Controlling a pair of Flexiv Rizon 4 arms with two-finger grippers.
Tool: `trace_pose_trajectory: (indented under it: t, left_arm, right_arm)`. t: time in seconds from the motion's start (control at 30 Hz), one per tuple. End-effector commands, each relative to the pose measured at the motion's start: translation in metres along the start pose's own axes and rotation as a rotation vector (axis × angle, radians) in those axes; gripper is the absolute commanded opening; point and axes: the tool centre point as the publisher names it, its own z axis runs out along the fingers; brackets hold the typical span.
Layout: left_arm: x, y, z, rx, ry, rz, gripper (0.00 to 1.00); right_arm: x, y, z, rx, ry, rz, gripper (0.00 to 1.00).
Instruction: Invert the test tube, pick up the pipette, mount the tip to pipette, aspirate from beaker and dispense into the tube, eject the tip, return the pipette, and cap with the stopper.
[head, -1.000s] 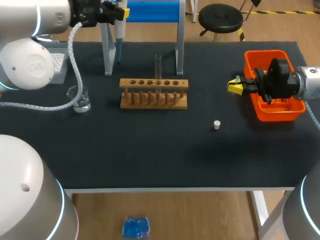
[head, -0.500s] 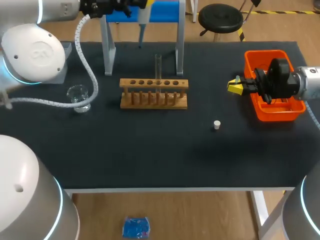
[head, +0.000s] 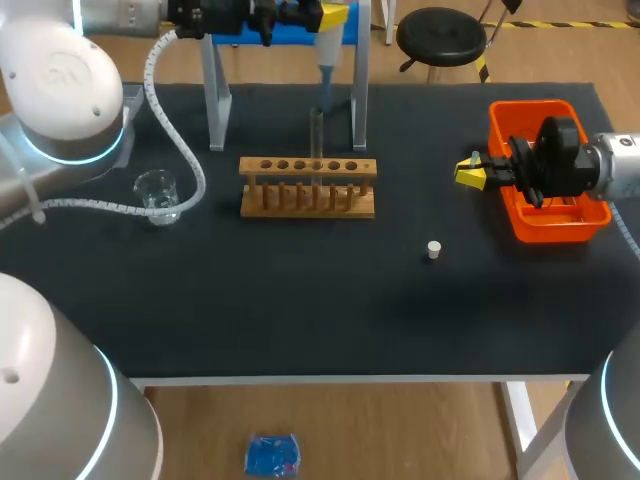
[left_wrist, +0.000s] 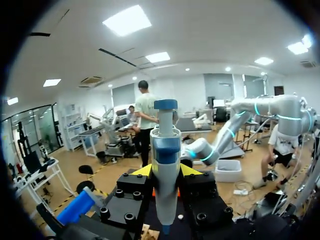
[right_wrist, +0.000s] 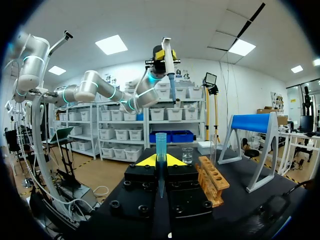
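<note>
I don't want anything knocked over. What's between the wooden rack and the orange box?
Head view: only the right hand, beside the orange box; the table from there to the wooden rack is bare. The white stopper lies nearer the front.

My white arms (head: 60, 70) have blue-lit rings; the right tool (head: 468, 172) is black.

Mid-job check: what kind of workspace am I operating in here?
Probably a chemistry-lab bench mock-up: wooden test-tube rack and glass beaker on the table, pipette held over the rack.

The stand's legs (head: 360, 100) and the rack (head: 307, 170) hem in the test tube (head: 316, 135); the stopper (head: 433, 250) stands well apart.
</note>
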Motion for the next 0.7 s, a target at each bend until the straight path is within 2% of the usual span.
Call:
trace_pose_trajectory:
  t: [0.03, 0.23, 0.3, 0.5, 0.7]
  left_arm:
    - [0.004, 0.002, 0.01, 0.04, 0.123, -0.015, 0.0]
    - [0.016, 0.008, 0.016, 0.052, 0.14, -0.015, 0.0]
    - [0.018, 0.012, 0.018, 0.025, 0.15, -0.021, 0.0]
    - [0.023, 0.02, 0.019, 0.022, 0.154, -0.025, 0.0]
    - [0.025, 0.021, 0.017, 0.03, 0.152, -0.027, 0.0]
  right_arm:
    - [0.0, 0.0, -0.001, 0.0, 0.002, 0.0, 0.0]
    - [0.0, 0.0, -0.001, 0.0, 0.002, 0.0, 0.0]
    - [0.0, 0.0, -0.001, 0.0, 0.002, 0.0, 0.0]
    - [0.0, 0.0, -0.001, 0.0, 0.002, 0.0, 0.0]
    - [0.0, 0.0, -0.001, 0.0, 0.002, 0.0, 0.0]
